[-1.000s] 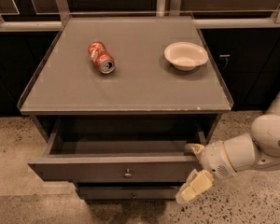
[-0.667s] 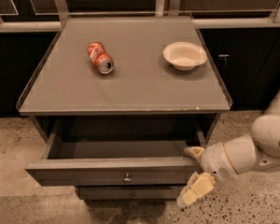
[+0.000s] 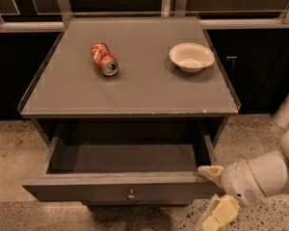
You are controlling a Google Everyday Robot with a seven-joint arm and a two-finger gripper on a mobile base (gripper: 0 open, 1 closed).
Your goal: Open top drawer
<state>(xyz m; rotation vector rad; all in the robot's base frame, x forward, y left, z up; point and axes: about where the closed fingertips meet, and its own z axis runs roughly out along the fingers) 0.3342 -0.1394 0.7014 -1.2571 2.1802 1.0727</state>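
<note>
While I watch through the one camera, the top drawer (image 3: pixel 111 189) stands pulled well out of the grey cabinet (image 3: pixel 135 93). Its flat dark front panel is nearest to me, and its small round metal knob (image 3: pixel 131 195) sits at the centre of that panel. I can look straight down onto the drawer's grey inner floor.

The gripper (image 3: pixel 205 196) sits low on the right of my view, at the right end of the drawer front, with the white arm (image 3: pixel 265 174) reaching in from the right edge. Its two pale fingers are spread wide apart. The upper one (image 3: pixel 208 171) rests at the top edge of the front panel by the right corner and seems to touch it. The lower one (image 3: pixel 221 213) hangs below and in front of the panel, over the speckled floor (image 3: pixel 9 148). I cannot tell whether that lower finger touches the drawer.

On the cabinet top, a red soda can (image 3: pixel 104 59) lies on its side left of centre. A white bowl (image 3: pixel 191 57) stands upright to the right, well apart from the can.
</note>
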